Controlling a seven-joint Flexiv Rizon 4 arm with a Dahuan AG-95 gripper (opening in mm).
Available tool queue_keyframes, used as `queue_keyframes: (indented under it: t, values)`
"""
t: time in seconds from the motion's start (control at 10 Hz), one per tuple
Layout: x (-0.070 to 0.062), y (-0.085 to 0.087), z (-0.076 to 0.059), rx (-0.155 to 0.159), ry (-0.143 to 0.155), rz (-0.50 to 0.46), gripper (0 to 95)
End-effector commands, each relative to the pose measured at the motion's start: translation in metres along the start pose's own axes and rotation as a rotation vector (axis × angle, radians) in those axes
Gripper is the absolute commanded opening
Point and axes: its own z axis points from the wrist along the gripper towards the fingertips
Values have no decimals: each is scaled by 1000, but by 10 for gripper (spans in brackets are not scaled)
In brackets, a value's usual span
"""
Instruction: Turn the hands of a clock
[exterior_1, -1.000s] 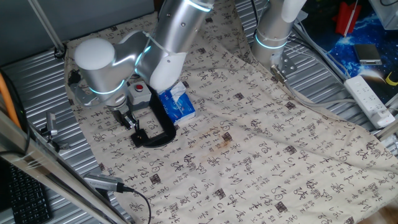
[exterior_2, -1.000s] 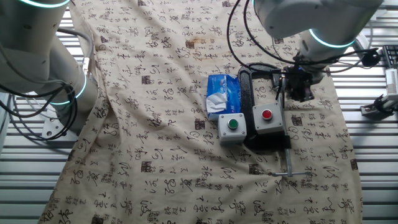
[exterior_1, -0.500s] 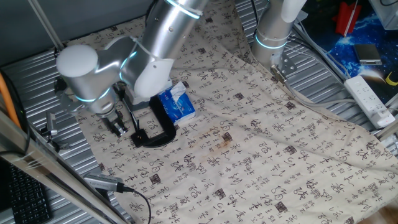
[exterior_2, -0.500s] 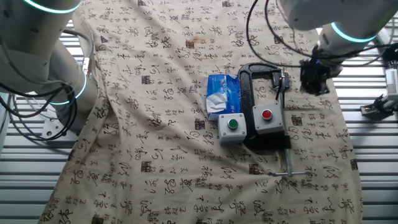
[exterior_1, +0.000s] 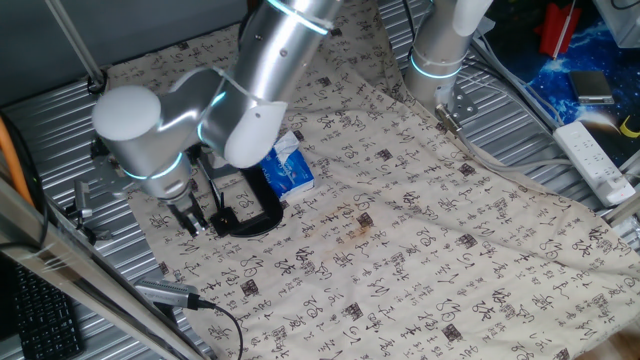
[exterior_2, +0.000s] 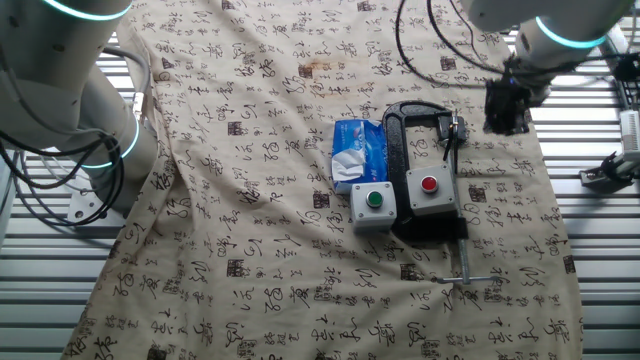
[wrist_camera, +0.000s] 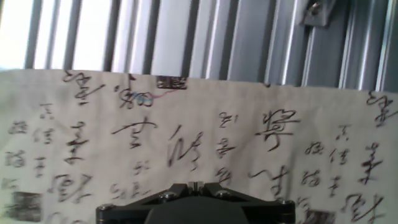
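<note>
The clamp is a flat black C-shaped piece with a long straight bar, lying on the patterned cloth. In the other fixed view the clamp lies beside two button boxes. My gripper hangs just left of it, close above the cloth. In the other fixed view the gripper is right of the clamp's open end, apart from it, near the cloth's edge. In the hand view the gripper is shut and empty, over bare printed cloth. The clamp is out of the hand view.
A blue tissue box lies right of the clamp. A grey box with a red button and one with a green button stand beside the clamp. A second arm's base stands at the back. Ribbed metal table lies past the cloth edge.
My gripper was at the clamp's open end a second ago. It has pulled off sideways towards the cloth's edge and now stands clear of the clamp. The clamp has not moved.
</note>
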Motion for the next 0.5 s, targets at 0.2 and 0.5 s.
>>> queue_keyframes:
  t: [0.2, 0.5]
  values:
    - [13, 13, -15, 0, -5, 35, 0]
    - [36, 21, -24, 1, -7, 65, 0]
